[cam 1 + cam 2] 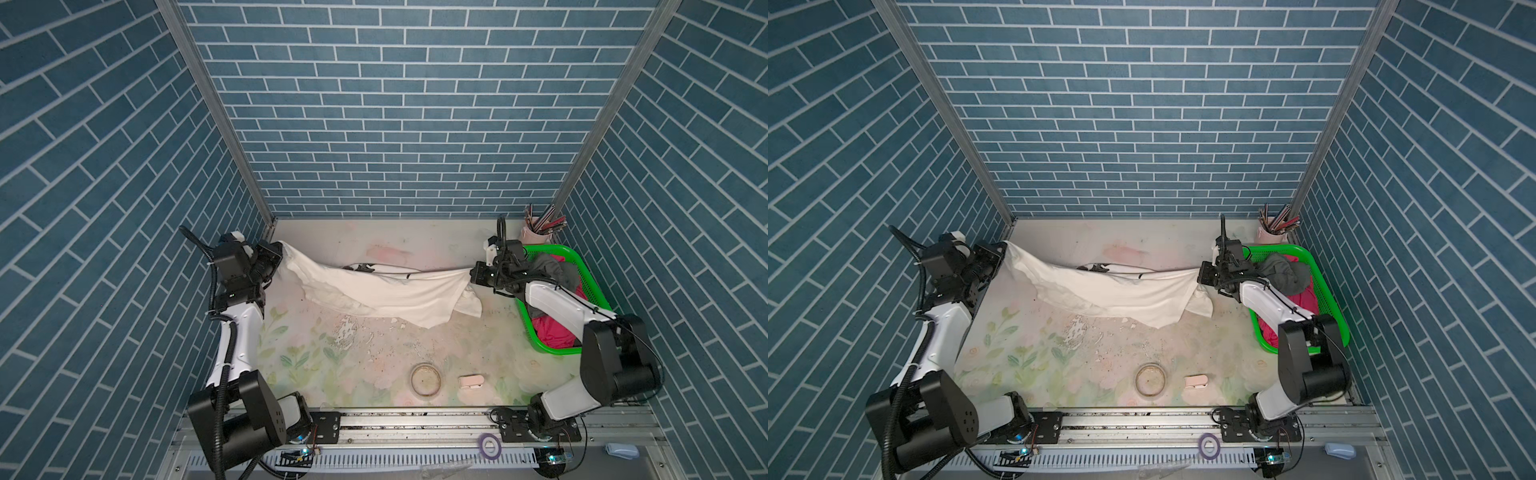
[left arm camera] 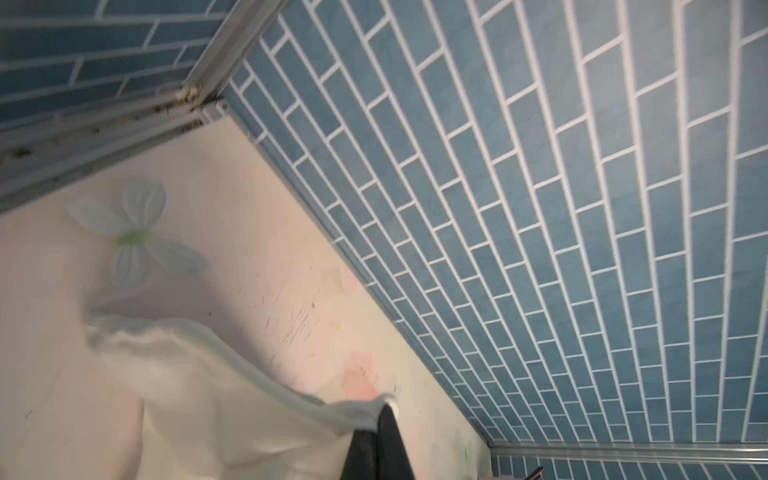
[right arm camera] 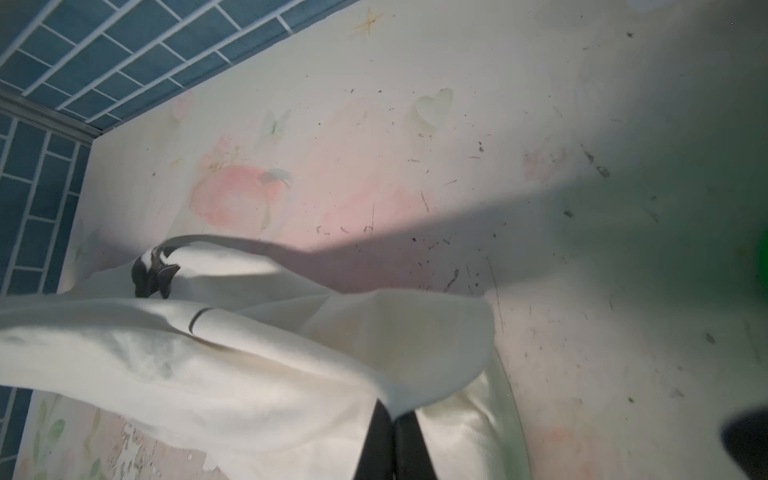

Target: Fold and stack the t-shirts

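Note:
A cream-white t-shirt hangs stretched between my two grippers above the back of the table, sagging in the middle, its lower edge draping onto the table. My left gripper is shut on its left end. At the shirt's right end my right gripper is shut on the cloth. A small black print shows on the cloth in the right wrist view. A dark grey t-shirt and a magenta one lie crumpled in the green basket.
A pink cup of pencils stands in the back right corner. Near the front edge lie a round shallow dish and a small pink case. A purple tape ring lies on the front rail. Blue brick-patterned walls enclose three sides.

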